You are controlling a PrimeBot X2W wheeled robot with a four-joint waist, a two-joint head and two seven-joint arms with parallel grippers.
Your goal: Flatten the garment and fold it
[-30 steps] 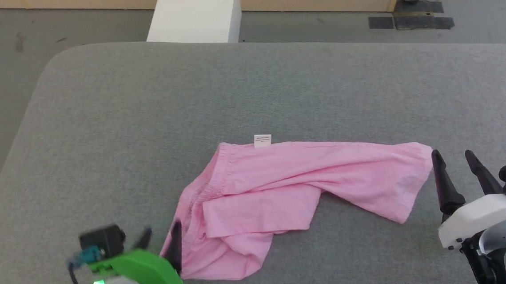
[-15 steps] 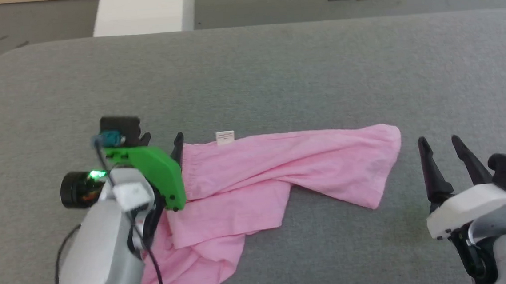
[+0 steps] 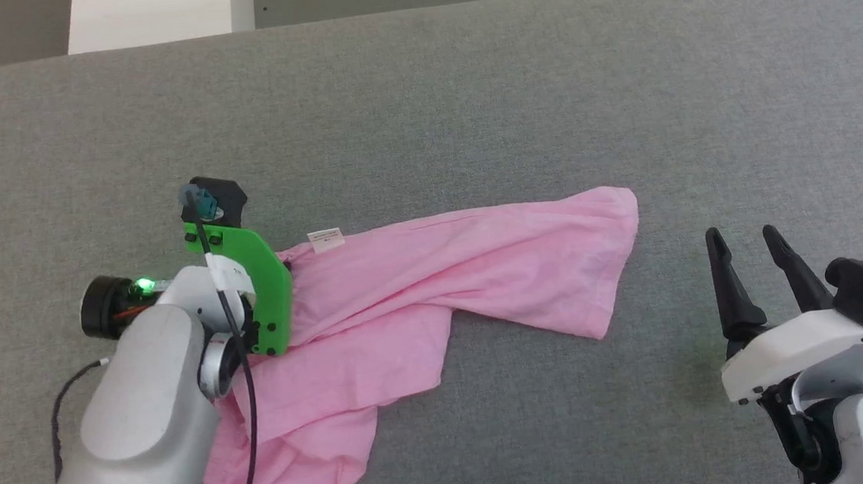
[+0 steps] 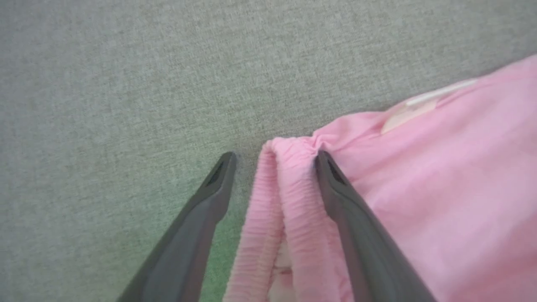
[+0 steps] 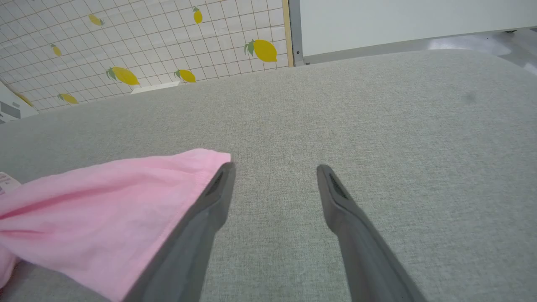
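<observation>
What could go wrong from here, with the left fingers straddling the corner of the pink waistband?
1. The open left gripper has the doubled waistband between its fingers near the corner; a close might catch one layer, or slip off.
2. The garment lies folded over itself, and the open right gripper is apart from its hem, so a one-sided pull may drag the bunch rather than flatten it.

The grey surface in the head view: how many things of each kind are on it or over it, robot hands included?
Pink shorts: 1
White label at the shorts' waistband: 1
Grippers: 2, the left gripper and the right gripper
Total: 4
</observation>
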